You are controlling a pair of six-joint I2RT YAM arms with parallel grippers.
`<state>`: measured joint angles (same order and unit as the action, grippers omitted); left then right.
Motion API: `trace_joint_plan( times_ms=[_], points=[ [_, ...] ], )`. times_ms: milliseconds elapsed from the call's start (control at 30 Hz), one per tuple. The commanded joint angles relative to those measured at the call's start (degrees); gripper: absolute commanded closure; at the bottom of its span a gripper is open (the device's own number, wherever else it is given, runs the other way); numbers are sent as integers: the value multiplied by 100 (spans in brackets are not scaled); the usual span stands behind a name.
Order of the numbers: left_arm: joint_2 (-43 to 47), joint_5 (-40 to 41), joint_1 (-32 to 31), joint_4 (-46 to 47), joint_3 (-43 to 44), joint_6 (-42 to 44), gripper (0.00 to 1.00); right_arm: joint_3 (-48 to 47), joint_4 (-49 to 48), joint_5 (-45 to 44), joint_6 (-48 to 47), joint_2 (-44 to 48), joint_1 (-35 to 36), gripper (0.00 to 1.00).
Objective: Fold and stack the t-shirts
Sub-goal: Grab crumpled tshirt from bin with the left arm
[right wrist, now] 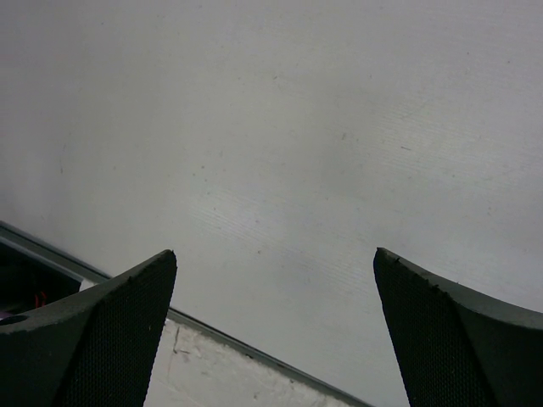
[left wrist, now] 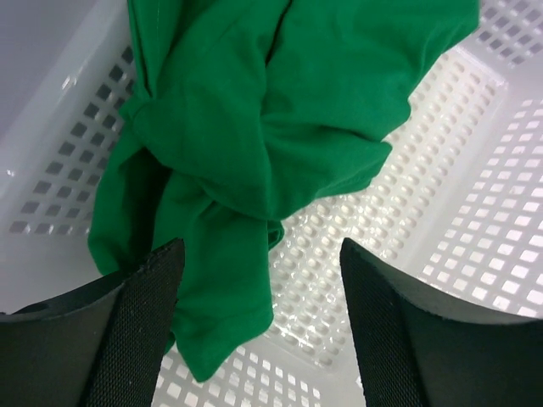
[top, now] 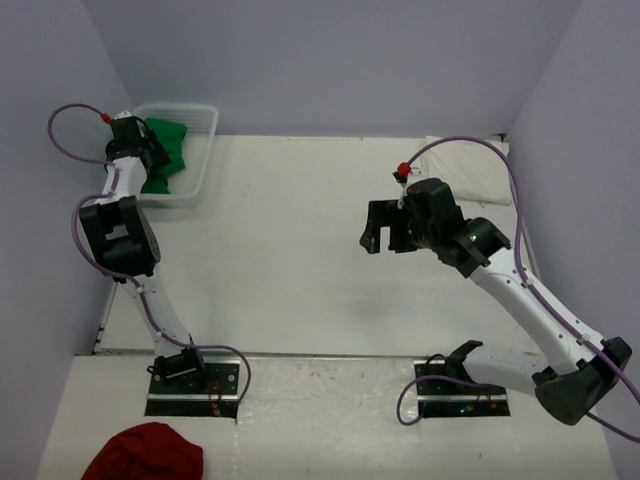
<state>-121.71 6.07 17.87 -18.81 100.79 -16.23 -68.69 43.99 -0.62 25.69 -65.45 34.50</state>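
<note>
Clearly crumpled — green t-shirt (left wrist: 271,144) bunched in basket (left wrist: 475,220); left tool (left wrist: 261,250) spread over it — right tool (right wrist: 274,254) spread.

Bright, even light, faint soft shadows, views mostly sharp

Green t-shirt (left wrist: 271,144) bunched (loosely twisted) in white perforated basket (left wrist: 475,212) — left pincer (left wrist: 261,254) spread wide, lower fold between fingers (left wrist: 127,339).

Left arm (top: 120,235) reaches far-left, wrist pitched downward; left gripper (left wrist: 263,254) jaws apart. Right arm (top: 520,290) bent inward; right gripper (right wrist: 276,259) jaws spread wide, empty.
</note>
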Motion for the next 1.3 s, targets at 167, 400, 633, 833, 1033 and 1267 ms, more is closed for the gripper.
trace_joint_plan(
  times_ms=[167,400,633,833,1033,1267],
  points=[
    [-519,-1,-29,554,616,331,28,119,-136,27,-38,76,39,1],
    [-907,123,-55,720,714,322,28,180,-197,211,-29,76,30,1],
    [-1065,272,-73,800,871,313,35,277,-215,256,23,50,30,1],
    [-969,273,-73,966,610,296,64,391,-268,335,120,6,30,1],
    [-810,281,-73,1081,555,348,100,312,-294,361,164,-29,48,1],
    [-556,176,-82,1107,494,287,100,251,-180,151,208,-29,39,1]
  ],
)
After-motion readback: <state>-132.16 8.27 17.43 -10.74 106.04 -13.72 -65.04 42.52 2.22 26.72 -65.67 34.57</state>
